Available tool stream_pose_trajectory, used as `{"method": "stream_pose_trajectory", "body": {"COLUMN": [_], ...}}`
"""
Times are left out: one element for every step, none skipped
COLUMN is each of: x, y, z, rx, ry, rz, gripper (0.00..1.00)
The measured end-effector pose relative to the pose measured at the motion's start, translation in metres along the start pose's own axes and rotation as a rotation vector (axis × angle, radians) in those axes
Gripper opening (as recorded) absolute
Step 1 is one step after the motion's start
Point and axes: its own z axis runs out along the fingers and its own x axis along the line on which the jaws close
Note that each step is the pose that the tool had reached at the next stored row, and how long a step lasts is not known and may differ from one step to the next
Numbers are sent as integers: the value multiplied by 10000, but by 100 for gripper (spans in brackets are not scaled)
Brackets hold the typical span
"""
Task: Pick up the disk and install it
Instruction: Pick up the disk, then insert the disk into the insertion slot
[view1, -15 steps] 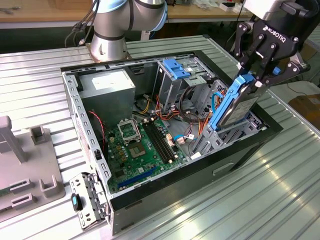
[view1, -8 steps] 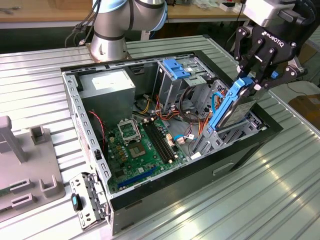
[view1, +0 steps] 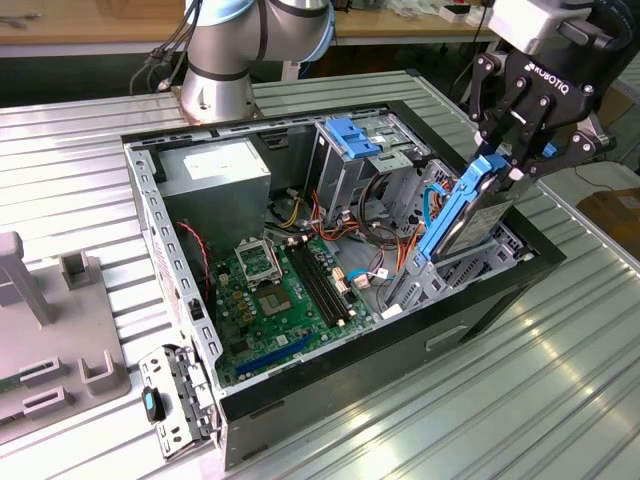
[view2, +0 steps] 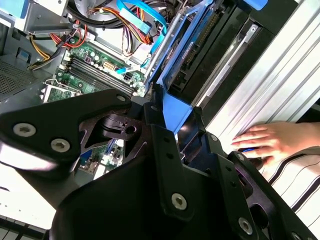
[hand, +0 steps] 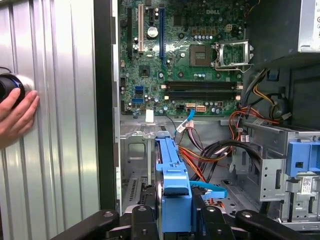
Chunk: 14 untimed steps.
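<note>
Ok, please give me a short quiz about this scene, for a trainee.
1. True or false: the tool is shut on the disk.
2. How does the disk sit? A flat on the motherboard; B tilted, lower end inside the case; C lying outside the case.
3. In the first wrist view, what part of a person is over the table beside the case?
Key: 1 true; 2 B; 3 a hand.
</note>
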Motion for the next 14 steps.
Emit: {"method": "stream_pose_trajectory", "body": {"x": [0,0,0,0,0,0,0,0,1,1,1,2,3,4], "y": [-1,-1,-4,-18,-18,-18,-18,-17,-15,-11,-8,-4,2,8], "z": [0,0,1,2,3,6,10,24,36,51,65,80,108,139], "rx": [0,0,0,0,6,20,34,47,48,48,48,47,47,47], "ry": [0,0,-1,-2,0,-1,-1,-1,-2,-3,-5,-5,-7,-7], "rz": [-1,-1,-3,-1,-1,-2,-3,-9,-18,-30,-38,-43,-54,-63], "gripper": [36,36,36,36,36,36,36,36,36,36,36,36,36,36]}}
